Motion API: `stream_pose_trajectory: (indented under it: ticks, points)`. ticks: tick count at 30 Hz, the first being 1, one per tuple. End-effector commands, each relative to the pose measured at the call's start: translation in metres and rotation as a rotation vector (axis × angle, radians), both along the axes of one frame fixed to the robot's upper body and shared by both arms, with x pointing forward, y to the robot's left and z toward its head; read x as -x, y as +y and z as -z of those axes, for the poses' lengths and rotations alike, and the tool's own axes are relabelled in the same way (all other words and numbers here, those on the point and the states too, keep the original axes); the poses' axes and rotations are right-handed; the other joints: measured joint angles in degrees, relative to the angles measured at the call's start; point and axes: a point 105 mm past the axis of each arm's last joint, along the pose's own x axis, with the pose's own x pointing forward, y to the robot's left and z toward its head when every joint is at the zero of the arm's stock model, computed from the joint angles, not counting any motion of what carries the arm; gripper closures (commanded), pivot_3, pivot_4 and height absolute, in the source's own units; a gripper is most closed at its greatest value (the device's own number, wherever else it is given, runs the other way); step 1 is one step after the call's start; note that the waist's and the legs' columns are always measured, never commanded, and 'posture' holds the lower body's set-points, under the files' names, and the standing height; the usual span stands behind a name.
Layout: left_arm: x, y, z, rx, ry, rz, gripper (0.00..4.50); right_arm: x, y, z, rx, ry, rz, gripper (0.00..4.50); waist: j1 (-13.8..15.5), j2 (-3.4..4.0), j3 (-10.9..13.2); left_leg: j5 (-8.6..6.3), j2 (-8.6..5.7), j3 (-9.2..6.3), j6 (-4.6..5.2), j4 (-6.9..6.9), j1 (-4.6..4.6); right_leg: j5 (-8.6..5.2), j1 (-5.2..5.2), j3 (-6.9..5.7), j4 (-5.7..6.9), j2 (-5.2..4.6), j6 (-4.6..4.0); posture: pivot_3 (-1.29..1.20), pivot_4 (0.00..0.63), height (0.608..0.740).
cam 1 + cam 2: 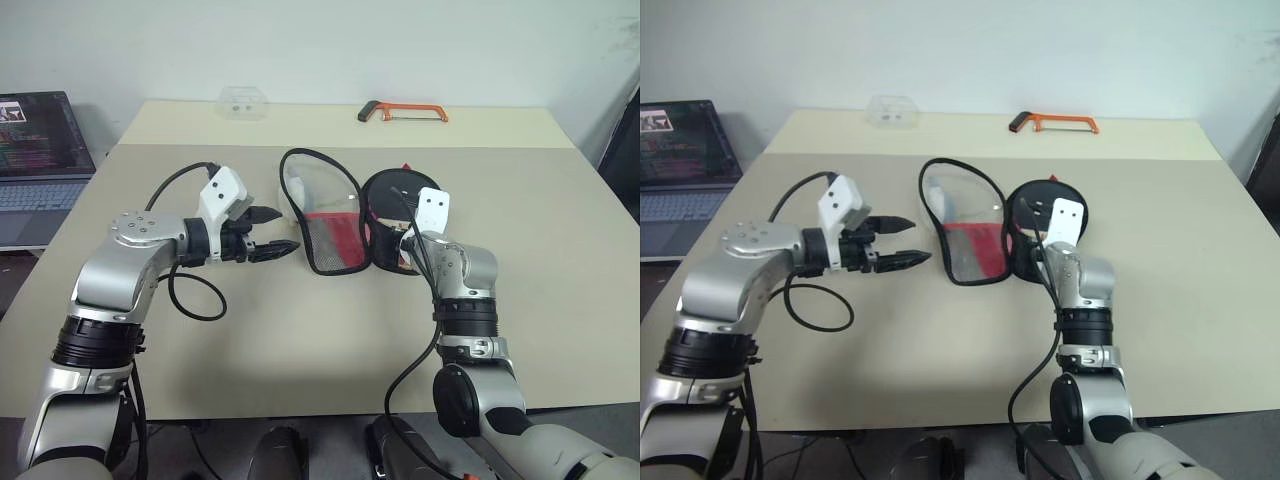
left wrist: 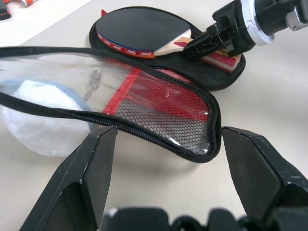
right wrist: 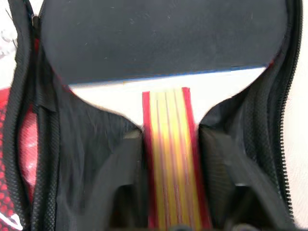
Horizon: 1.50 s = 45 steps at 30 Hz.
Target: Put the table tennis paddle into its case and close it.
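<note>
The table tennis paddle (image 2: 139, 29) lies in the black half of the opened case (image 1: 330, 215), at the centre of the tabletop (image 1: 300, 330); in the head views the right arm hides most of it. The right claw (image 3: 168, 144) sits astride the striped handle, fingers (image 3: 120, 168) at either side, but whether they press it or stand just off is hard to tell. Left of the case's clear flap, the left claw (image 1: 268, 232) hovers spread wide, holding nothing. An orange hacksaw (image 1: 403, 111) lies at the far edge; a laptop (image 1: 40, 150) is cut off at upper left.

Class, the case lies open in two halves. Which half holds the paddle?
The black half at the right gripper holds the paddle; the clear, mesh-pocketed half holds none.
</note>
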Motion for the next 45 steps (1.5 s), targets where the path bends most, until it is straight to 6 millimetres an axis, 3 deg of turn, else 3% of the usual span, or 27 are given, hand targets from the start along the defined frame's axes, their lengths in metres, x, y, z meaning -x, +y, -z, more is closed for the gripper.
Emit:
stream_pose_trajectory:
  ticks: [1,4,5,9,14,16,19,22,25,27,29,30,31,32,35,37,45]
  points:
    - [0.001,0.004,-0.013,-0.011,-0.054,-0.006,0.74,0.002,0.005,-0.001,-0.026,0.014,-0.011,1.09,0.0,-0.01,0.0,-0.02,0.00,-0.04,0.03,0.01,0.00,0.00,0.02,-0.03,0.01,0.00,0.00,0.00,0.150,0.740]
    - [-0.001,0.007,-0.013,-0.017,-0.055,-0.014,0.74,0.003,0.004,-0.008,-0.037,0.002,-0.024,0.11,0.1,-0.01,0.0,-0.02,0.00,-0.14,0.04,0.02,0.00,0.00,0.05,-0.10,0.02,-0.01,0.00,0.00,0.150,0.740]
    - [-0.003,0.009,-0.014,-0.022,-0.058,-0.023,0.74,0.004,0.002,-0.012,-0.036,-0.006,-0.027,0.05,0.1,-0.01,0.0,-0.02,0.00,-0.16,0.04,0.02,0.00,0.00,0.06,-0.12,0.02,-0.01,0.00,0.00,0.150,0.740]
    - [-0.012,0.029,-0.018,-0.035,-0.074,-0.082,0.74,0.012,-0.008,-0.037,-0.026,-0.050,-0.056,0.05,0.1,0.02,0.0,-0.02,0.00,-0.18,0.04,0.01,-0.01,0.00,0.05,-0.13,0.02,-0.01,0.00,0.00,0.150,0.740]
    - [-0.024,0.062,-0.012,-0.077,-0.049,-0.156,0.74,0.042,-0.036,-0.089,0.059,-0.152,-0.204,0.05,0.2,0.03,0.0,-0.02,0.00,-0.18,0.04,0.01,-0.09,-0.01,-0.04,-0.15,0.03,-0.02,-0.01,0.00,0.150,0.740]
    - [-0.028,0.065,0.001,-0.121,-0.028,-0.154,0.74,0.057,-0.044,-0.108,0.156,-0.223,-0.339,0.05,0.5,0.04,0.0,-0.03,0.01,-0.20,0.05,-0.01,-0.11,-0.02,-0.03,-0.18,-0.05,-0.05,-0.03,0.00,0.150,0.740]
    - [-0.034,0.057,0.022,-0.184,-0.010,-0.127,0.74,0.079,-0.055,-0.121,0.235,-0.257,-0.522,0.05,0.8,0.03,0.0,-0.04,-0.05,-0.17,0.07,-0.04,-0.11,-0.02,0.03,-0.23,-0.23,-0.04,-0.03,0.00,0.150,0.740]
    - [-0.043,0.038,0.036,-0.180,-0.002,-0.097,0.74,0.096,-0.074,-0.121,0.251,-0.301,-0.655,0.05,1.7,-0.02,0.0,-0.05,-0.07,-0.23,0.08,-0.03,-0.11,-0.02,0.11,-0.26,-0.27,0.03,-0.03,0.00,0.150,0.740]
    - [-0.055,0.011,0.047,-0.156,0.007,-0.073,1.36,0.128,-0.084,-0.115,0.262,-0.405,-0.885,0.00,2.6,-0.05,0.0,-0.05,-0.10,-0.31,0.09,0.03,-0.15,-0.02,0.18,-0.30,-0.31,0.05,-0.01,0.00,0.150,0.740]
    - [-0.061,-0.001,0.050,-0.169,-0.008,-0.053,2.04,0.142,-0.090,-0.101,0.286,-0.354,-0.968,0.00,3.0,-0.04,0.0,-0.06,-0.17,-0.44,0.10,0.04,-0.18,-0.02,0.20,-0.35,-0.36,0.05,0.01,0.00,0.150,0.740]
    - [-0.062,-0.014,0.051,-0.158,-0.006,-0.006,2.83,0.145,-0.095,-0.098,0.294,-0.354,-0.990,0.00,3.0,-0.04,0.0,-0.06,-0.21,-0.52,0.11,0.10,-0.16,0.00,0.25,-0.49,-0.31,0.04,0.04,0.00,0.150,0.740]
    - [-0.058,-0.023,0.052,-0.147,0.003,0.040,2.83,0.144,-0.097,-0.099,0.295,-0.364,-0.983,0.00,2.3,-0.04,0.0,-0.06,-0.21,-0.52,0.11,0.10,-0.16,0.01,0.25,-0.50,-0.31,0.04,0.05,0.00,0.150,0.740]
    - [-0.055,-0.030,0.053,-0.129,0.014,0.070,3.21,0.145,-0.098,-0.100,0.297,-0.370,-0.987,0.00,1.9,-0.03,0.0,-0.06,-0.18,-0.55,0.11,0.17,-0.10,0.06,0.28,-0.47,-0.26,0.08,0.11,0.00,0.150,0.740]
    - [-0.053,-0.035,0.054,-0.112,0.020,0.090,3.32,0.147,-0.098,-0.100,0.296,-0.372,-0.996,0.00,2.0,-0.03,0.0,-0.06,-0.19,-0.67,0.11,0.17,-0.03,0.06,0.36,-0.55,-0.24,0.09,0.11,0.00,0.150,0.740]
    - [-0.050,-0.051,0.057,-0.106,0.010,0.122,4.37,0.151,-0.098,-0.101,0.298,-0.378,-1.019,0.00,2.2,-0.03,0.0,-0.05,-0.17,-0.85,0.10,0.24,-0.10,0.06,0.44,-0.84,-0.26,0.07,0.10,0.00,0.150,0.740]
    - [-0.047,-0.067,0.058,-0.117,-0.006,0.168,4.45,0.152,-0.099,-0.101,0.302,-0.375,-1.021,0.00,2.4,-0.02,0.0,-0.05,-0.17,-0.91,0.10,0.28,-0.12,0.06,0.50,-0.92,-0.28,0.07,0.10,0.00,0.150,0.740]
    - [-0.020,-0.210,0.015,0.075,-0.130,0.419,4.45,0.140,-0.110,-0.119,0.337,-0.426,-0.934,0.00,4.2,0.02,0.0,-0.18,-0.27,-1.05,0.32,0.97,-0.16,0.06,0.99,-1.18,-0.31,-0.04,0.12,0.00,0.150,0.740]
